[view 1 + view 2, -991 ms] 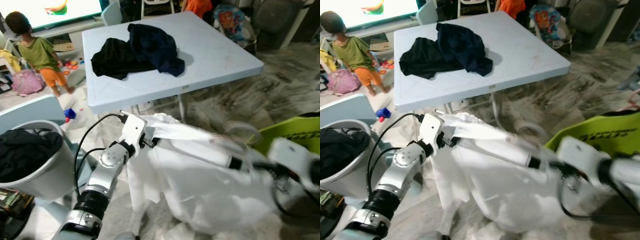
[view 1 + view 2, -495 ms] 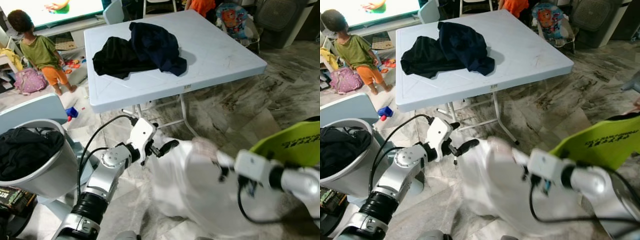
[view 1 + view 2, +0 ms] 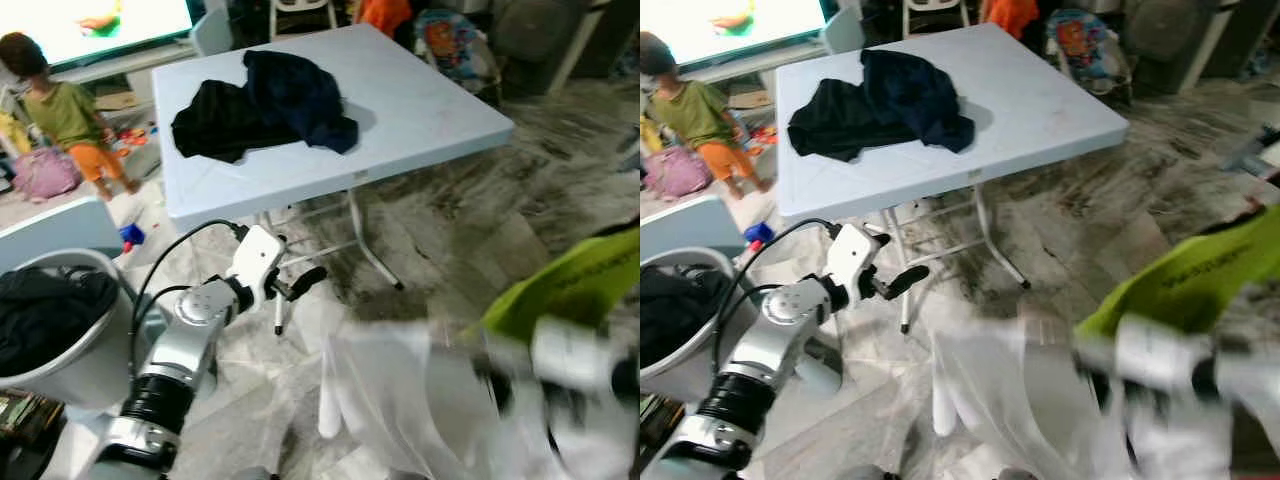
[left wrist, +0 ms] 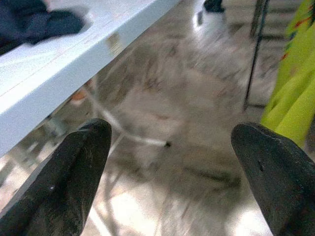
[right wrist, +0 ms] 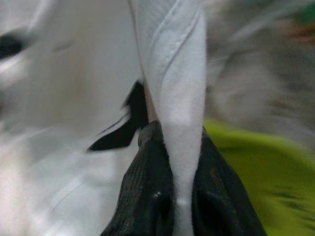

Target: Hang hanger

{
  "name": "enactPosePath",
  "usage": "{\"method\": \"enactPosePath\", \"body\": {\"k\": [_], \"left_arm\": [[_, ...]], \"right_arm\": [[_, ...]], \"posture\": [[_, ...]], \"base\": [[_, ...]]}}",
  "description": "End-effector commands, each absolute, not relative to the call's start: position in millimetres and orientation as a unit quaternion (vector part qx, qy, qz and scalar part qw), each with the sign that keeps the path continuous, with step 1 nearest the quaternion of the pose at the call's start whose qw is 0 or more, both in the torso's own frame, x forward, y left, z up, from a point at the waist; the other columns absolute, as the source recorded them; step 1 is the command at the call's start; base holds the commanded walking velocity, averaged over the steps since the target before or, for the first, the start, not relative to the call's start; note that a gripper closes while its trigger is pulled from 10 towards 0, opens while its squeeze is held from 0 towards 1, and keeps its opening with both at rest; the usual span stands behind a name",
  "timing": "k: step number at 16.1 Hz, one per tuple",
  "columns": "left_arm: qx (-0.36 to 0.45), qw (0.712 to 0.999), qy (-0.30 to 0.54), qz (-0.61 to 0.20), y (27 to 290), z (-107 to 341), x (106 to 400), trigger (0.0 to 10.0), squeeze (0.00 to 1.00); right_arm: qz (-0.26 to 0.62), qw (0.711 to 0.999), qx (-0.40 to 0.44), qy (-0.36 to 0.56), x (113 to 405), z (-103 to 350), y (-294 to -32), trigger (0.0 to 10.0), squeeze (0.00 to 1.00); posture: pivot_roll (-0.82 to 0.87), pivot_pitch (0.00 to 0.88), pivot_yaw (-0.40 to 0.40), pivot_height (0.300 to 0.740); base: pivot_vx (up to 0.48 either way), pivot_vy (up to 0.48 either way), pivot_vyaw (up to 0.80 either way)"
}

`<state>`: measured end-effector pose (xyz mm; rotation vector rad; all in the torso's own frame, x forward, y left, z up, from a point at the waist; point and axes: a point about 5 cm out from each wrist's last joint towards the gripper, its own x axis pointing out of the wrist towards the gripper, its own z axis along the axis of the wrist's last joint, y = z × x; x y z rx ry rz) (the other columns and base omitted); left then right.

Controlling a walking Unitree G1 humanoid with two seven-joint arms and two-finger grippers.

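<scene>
My right claw (image 5: 172,147) is clenched on a fold of white cloth (image 5: 170,73), which hangs blurred over the floor low on my right, beside a lime-green sheet (image 3: 575,280). My left claw (image 4: 170,162) is released, holding nothing, just below the tabletop (image 3: 420,100) edge. Dark clothes (image 3: 260,105) lie on that tabletop. A hanger I cannot make out.

The left arm reaches forward, bent at the elbow, and its left gripper (image 4: 170,162) has its two black fingers (image 4: 64,189) spread wide, holding nothing. The right arm stretches low across the front (badly blurred), and its right gripper (image 5: 170,196) pinches a fold of white garment (image 5: 174,98).
</scene>
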<state>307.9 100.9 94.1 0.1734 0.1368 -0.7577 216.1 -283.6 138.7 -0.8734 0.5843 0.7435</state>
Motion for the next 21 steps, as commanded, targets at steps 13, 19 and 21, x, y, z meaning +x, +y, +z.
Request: {"method": "enactPosePath", "body": {"k": [13, 19, 21], "left_arm": [[0.073, 0.958, -0.002, -0.279, 80.9, 111.6, 324.5, 10.0, 0.00], [0.042, 0.965, -0.001, -0.259, 74.2, 112.5, 328.7, 10.0, 0.00], [0.026, 0.965, 0.006, -0.262, 71.4, 111.3, 328.2, 10.0, 0.00]], "right_arm": [[0.415, 0.900, -0.117, 0.066, 235.4, 221.9, -173.0, 10.0, 0.00], [0.403, 0.900, -0.138, 0.089, 235.7, 212.6, -165.6, 10.0, 0.00], [0.379, 0.913, -0.124, 0.087, 244.5, 208.8, -159.5, 10.0, 0.00]], "posture": [[-0.16, 0.000, 0.073, 0.740], [-0.17, 0.000, 0.071, 0.740], [-0.17, 0.000, 0.072, 0.740]], "base": [[0.000, 0.000, 0.00], [0.000, 0.000, 0.00], [0.000, 0.000, 0.00]]}}
